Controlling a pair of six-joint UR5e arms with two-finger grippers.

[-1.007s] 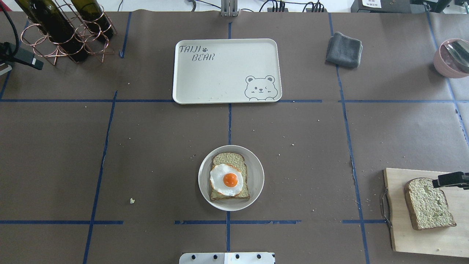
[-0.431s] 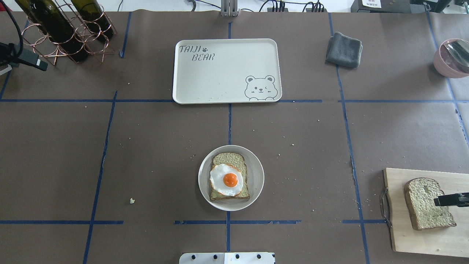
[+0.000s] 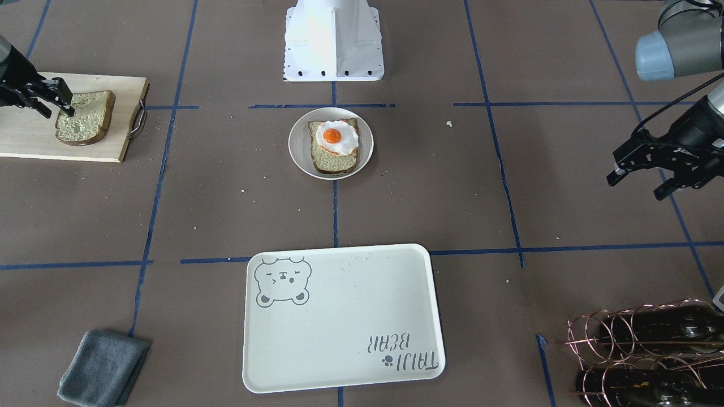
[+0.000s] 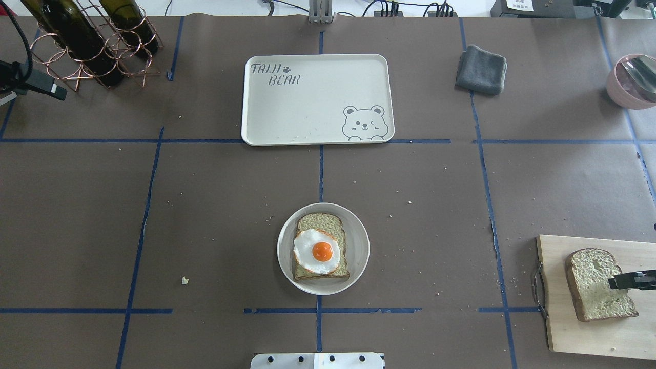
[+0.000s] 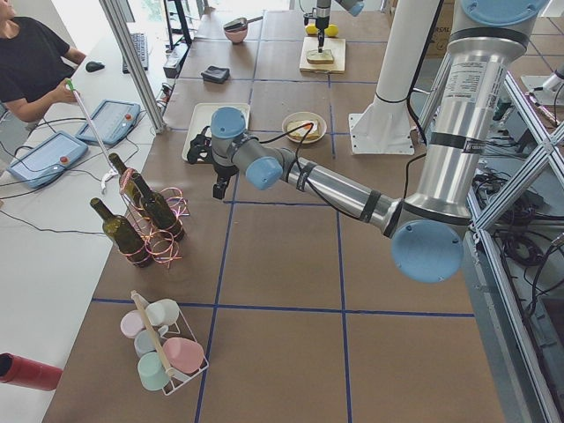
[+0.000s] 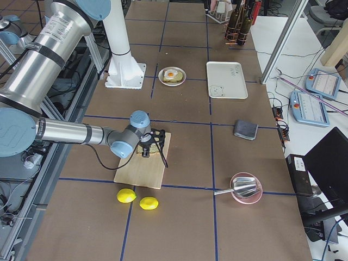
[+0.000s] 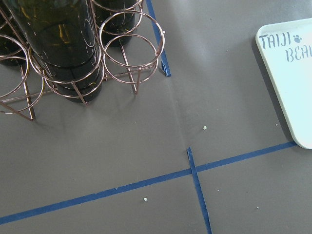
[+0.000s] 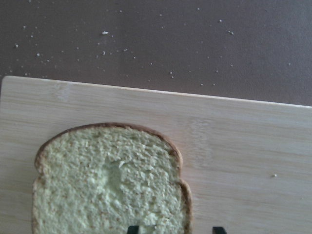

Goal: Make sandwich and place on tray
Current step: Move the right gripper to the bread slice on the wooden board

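Reaching for top slice (image 4: 594, 277) on wooden board (image 4: 569, 333); our right gripper (image 4: 613, 281) partly open and closing, straddling its crust. Egg-topped slice (image 4: 320, 225) sits on plate (image 4: 360, 233), tray (image 4: 307, 102) beyond. Next we pinch, lift.

Near me at centre one bread slice (image 4: 320, 221) lies flat on the round plate (image 4: 360, 247), fried egg (image 4: 316, 251) on top yolk-up; the second slice (image 4: 594, 279) lies flat on the wooden board (image 4: 564, 328) at my near right; the cream bear tray (image 4: 307, 102) sits far centre.
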